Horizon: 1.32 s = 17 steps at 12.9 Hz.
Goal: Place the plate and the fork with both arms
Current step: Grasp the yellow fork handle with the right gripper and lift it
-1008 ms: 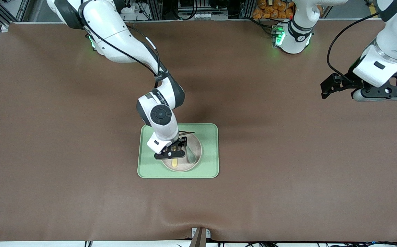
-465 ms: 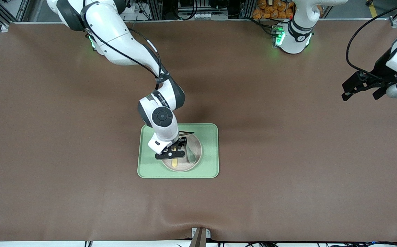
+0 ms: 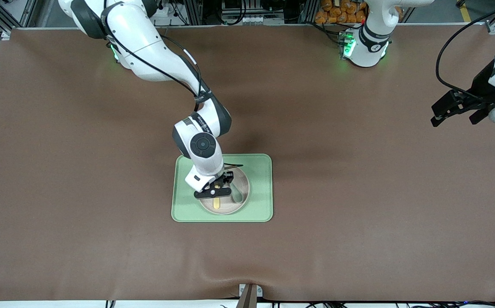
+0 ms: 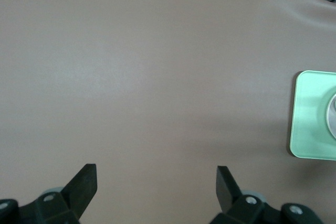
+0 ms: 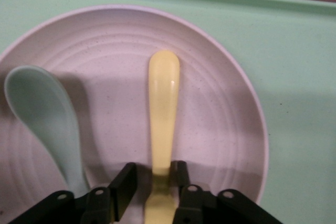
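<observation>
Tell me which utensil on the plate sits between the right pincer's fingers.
The pale-yellow fork; the right pincer straddles its handle, while the green spoon lies untouched beside it.

A light-green tray (image 3: 260, 188) with rounded corners sits mid-table on the brown mat (image 3: 359, 214) — flat, squared to the table's edge. A muted-green spoon (image 5: 47, 114) lies above it, bowl up. Orange packets (image 3: 337, 13) crowd the table's upper edge.

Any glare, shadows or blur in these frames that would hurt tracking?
Front view: soft shadow on the table beside the tray, no glare. Right wrist view: small highlight on the fork, the spoon casts a shadow across the plate. Left wrist view: evenly lit, slightly soft.
</observation>
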Each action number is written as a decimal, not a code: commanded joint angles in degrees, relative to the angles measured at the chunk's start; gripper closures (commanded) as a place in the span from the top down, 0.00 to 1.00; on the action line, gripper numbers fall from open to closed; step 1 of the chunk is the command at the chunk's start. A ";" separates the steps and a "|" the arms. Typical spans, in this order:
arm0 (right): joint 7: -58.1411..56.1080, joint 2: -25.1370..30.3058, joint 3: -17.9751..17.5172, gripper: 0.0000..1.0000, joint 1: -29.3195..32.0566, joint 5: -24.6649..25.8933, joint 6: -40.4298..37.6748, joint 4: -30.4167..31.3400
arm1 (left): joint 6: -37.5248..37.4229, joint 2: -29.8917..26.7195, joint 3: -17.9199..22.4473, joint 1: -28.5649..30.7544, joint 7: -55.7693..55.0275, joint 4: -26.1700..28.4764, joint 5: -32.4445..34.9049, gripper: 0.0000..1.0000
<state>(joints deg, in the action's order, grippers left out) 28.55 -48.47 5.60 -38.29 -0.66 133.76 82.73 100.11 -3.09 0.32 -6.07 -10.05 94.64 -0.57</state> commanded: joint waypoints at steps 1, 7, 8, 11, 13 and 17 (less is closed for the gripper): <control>1.25 -1.01 0.47 0.00 -0.47 0.57 -0.08 -0.82 | -0.35 -0.07 0.30 -0.43 0.74 -0.33 0.92 1.00; 1.95 0.13 0.47 0.00 0.14 0.05 -0.78 -3.09 | -0.35 0.10 0.39 -0.43 0.74 -0.07 0.92 1.00; 2.12 0.74 0.47 0.00 0.40 -0.13 -0.96 -3.89 | -0.44 0.10 0.39 -0.43 0.65 -0.07 0.92 1.00; 1.77 3.37 0.55 0.00 1.81 -0.13 -2.80 -3.98 | -1.23 0.01 0.47 -0.43 0.56 -0.15 1.09 1.00; 1.77 4.69 0.55 0.00 3.12 -0.13 -3.07 -3.89 | -3.07 0.01 0.47 -0.34 0.82 -0.07 1.01 1.00; 0.82 5.84 0.47 0.00 7.69 -1.98 -6.39 -2.49 | -3.52 0.01 0.47 -0.34 2.49 -0.07 1.01 1.00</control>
<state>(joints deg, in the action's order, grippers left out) 29.77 -43.95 6.90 -32.40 -1.62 129.28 78.32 97.38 -2.87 0.48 -6.08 -8.83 94.77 -0.57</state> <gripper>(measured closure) 0.855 0.000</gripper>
